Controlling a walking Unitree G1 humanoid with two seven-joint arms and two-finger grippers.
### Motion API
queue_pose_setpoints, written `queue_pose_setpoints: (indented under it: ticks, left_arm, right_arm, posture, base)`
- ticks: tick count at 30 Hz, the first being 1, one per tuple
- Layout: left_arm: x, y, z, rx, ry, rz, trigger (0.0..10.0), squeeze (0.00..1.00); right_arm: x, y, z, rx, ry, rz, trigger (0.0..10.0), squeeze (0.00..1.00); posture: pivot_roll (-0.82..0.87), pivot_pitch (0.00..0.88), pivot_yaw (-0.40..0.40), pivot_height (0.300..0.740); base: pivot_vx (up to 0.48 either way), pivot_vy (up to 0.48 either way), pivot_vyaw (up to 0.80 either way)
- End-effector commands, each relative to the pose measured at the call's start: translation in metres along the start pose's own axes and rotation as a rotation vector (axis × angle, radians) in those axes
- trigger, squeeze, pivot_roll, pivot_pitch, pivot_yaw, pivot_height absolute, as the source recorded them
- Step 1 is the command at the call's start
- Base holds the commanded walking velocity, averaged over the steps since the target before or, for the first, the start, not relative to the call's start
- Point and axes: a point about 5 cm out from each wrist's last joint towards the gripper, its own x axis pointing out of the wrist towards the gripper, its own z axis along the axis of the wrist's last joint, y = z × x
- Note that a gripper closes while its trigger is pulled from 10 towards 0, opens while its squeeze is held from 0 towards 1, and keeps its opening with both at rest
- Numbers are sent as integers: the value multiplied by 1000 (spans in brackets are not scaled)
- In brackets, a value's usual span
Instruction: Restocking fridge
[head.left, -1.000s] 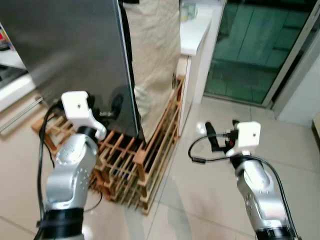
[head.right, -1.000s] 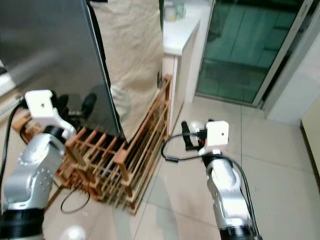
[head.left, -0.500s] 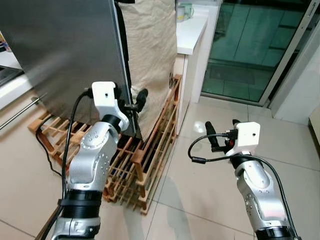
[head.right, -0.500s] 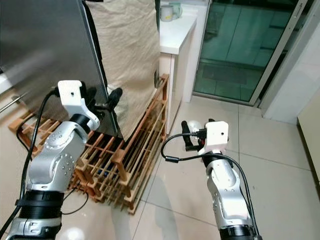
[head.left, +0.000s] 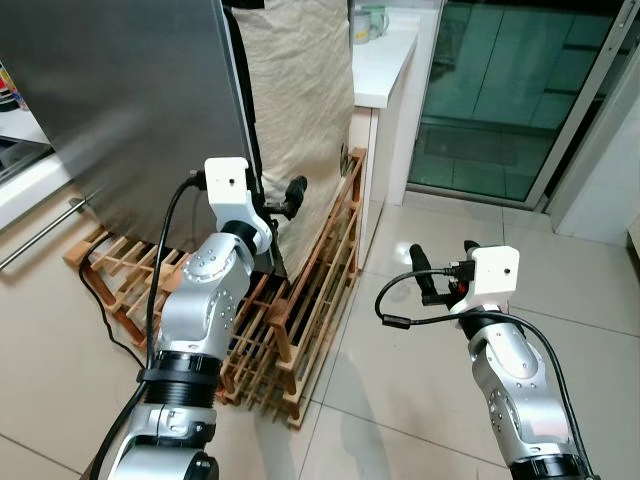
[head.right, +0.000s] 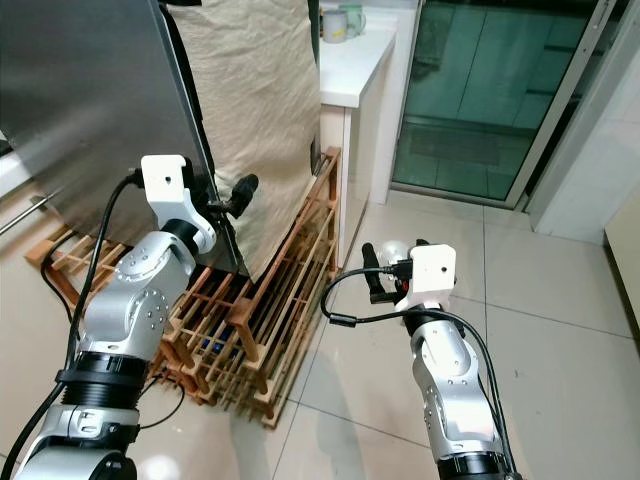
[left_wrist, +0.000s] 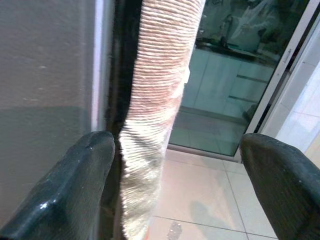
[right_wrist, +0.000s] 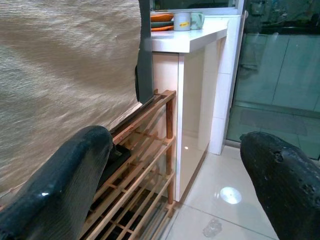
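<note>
The fridge's steel door (head.left: 130, 100) fills the upper left, its black edge (head.left: 250, 150) turned toward me. My left gripper (head.left: 278, 200) is raised to that edge and is open. In the left wrist view one finger (left_wrist: 75, 195) lies in front of the steel face, the other finger (left_wrist: 280, 185) hangs free, and the door edge (left_wrist: 120, 75) runs between them. A beige burlap cloth (head.left: 300, 90) hangs just behind the door. My right gripper (head.left: 442, 250) is open and holds nothing, hovering over the tiled floor and pointing past the wooden rack (right_wrist: 150, 145).
A low wooden slatted rack (head.left: 300, 300) lies on the floor under the door and the cloth. A white counter (head.left: 385, 60) with mugs (head.left: 372, 20) stands behind it. Glass sliding doors (head.left: 500, 90) are at the back right. A black cable (head.left: 100, 300) trails on the floor at left.
My left arm has swung right, from in front of the steel door to its black edge. The view has shifted slightly. My right arm has stayed put.
</note>
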Motion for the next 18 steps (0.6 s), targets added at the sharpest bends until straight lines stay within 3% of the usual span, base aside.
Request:
queue_pose_setpoints:
  ticks: [1,11,18]
  left_arm:
    - [4,-1,6,17,-17,4,10000,0]
    - [10,-3,2,13,-15,49,10000,0]
    - [17,5,4,15,-29,149,10000,0]
  right_arm:
    - [-1,0,1,-9,-10,-5,10000,0]
    - [-3,1,-1,-7,-2,-4,10000,0]
    - [-4,1,-2,-8,3,-3,10000,0]
  posture:
    - [-204,0,104,740]
    - [-208,0,111,740]
    - [-217,0,112,740]
  base:
    - [0,0,0]
    - [0,0,0]
    - [0,0,0]
